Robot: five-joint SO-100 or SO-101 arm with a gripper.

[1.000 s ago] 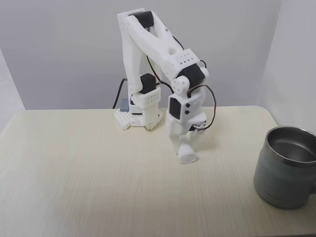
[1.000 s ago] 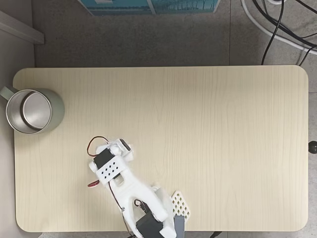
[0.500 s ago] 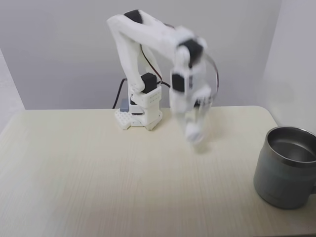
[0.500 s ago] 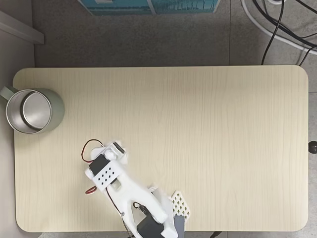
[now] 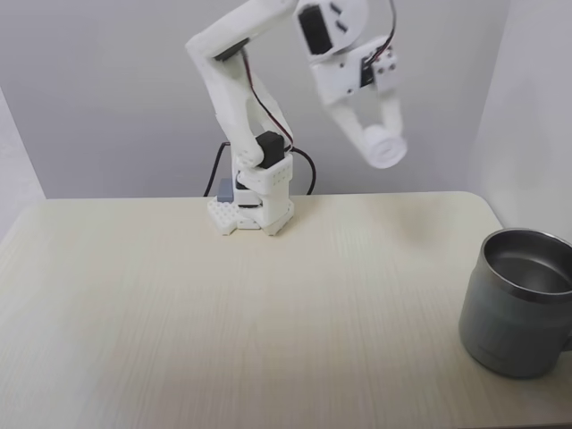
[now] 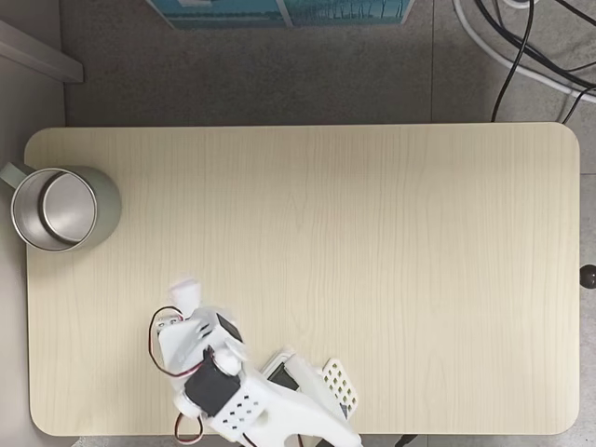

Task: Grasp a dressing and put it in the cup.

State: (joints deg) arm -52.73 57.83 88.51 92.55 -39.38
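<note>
- In a fixed view from the front, the arm's base [image 5: 252, 198] stands at the table's [image 5: 179, 313] far edge, well left of the cup.
- The gripper [image 5: 382, 147] hangs high above the table, up and left of the cup, its fingers pinching the dressing [image 5: 385, 148], a small white roll.
- The cup [image 5: 518, 302] stands upright at the table's right edge, its steel inside showing.
- In a fixed view from above, the dressing [image 6: 186, 288] is held below and right of the cup [image 6: 63, 207].

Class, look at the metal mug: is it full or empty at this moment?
Empty. The cup shows bare shiny steel inside; the dressing is held aloft in the end effector.
</note>
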